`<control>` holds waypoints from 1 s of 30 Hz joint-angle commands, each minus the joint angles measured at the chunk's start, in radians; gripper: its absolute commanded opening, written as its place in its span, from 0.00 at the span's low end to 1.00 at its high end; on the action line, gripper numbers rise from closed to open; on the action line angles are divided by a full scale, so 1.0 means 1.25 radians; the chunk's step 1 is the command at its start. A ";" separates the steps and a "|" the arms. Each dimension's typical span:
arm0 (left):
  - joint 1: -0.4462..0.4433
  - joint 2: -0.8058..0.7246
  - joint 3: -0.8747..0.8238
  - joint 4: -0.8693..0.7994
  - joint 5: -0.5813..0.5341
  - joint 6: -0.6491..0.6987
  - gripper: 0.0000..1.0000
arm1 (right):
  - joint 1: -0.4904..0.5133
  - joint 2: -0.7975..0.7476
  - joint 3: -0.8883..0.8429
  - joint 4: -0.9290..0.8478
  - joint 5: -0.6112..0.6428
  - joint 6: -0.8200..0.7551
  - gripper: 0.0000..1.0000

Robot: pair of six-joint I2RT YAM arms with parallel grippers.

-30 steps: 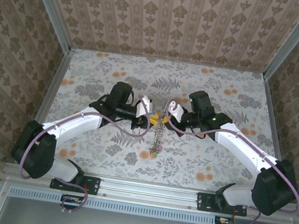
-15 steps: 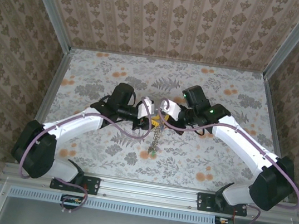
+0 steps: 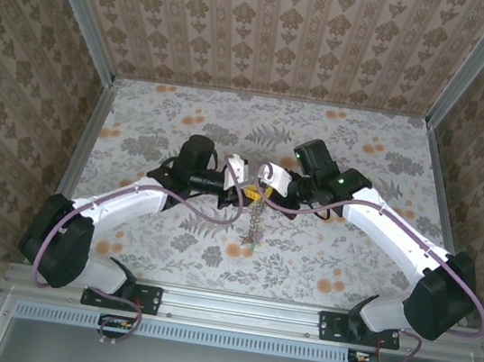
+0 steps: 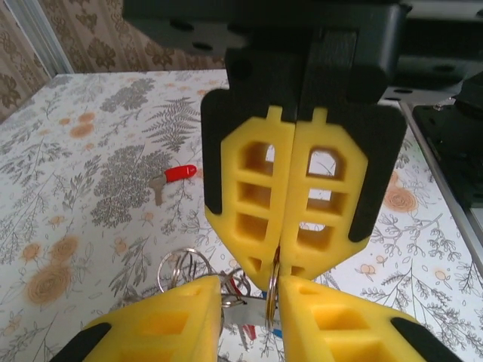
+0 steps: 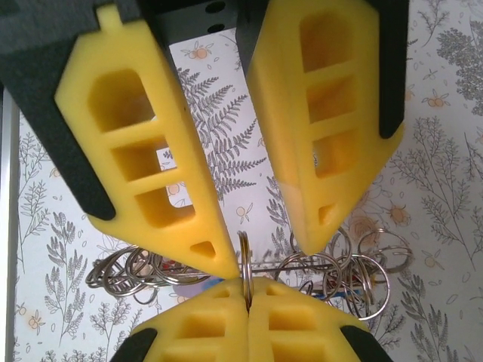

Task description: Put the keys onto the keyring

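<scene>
thin metal keyring (image 5: pixel 244 260), latticed yellow foam fingers (image 5: pixel 121 130)

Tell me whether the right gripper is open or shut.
Shut. The right gripper has its yellow fingers pressed together with no gap, pinching the thin keyring between them.

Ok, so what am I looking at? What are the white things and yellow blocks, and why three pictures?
The white things are two robot arms, the left arm and the right arm, bolted at the near edge of a flowery table. One camera looks down from above; the other two sit on the wrists, each looking past its own yellow fingers at the other's. The right pincer is shut on the keyring, a bunch of metal rings and keys between the arms. The left pincer has its fingers apart around that ring. A red-tagged key lies on the table.
</scene>
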 commanded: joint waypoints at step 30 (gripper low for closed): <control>0.030 0.011 0.011 -0.025 0.101 -0.002 0.11 | -0.025 -0.062 -0.049 0.140 -0.108 0.032 0.00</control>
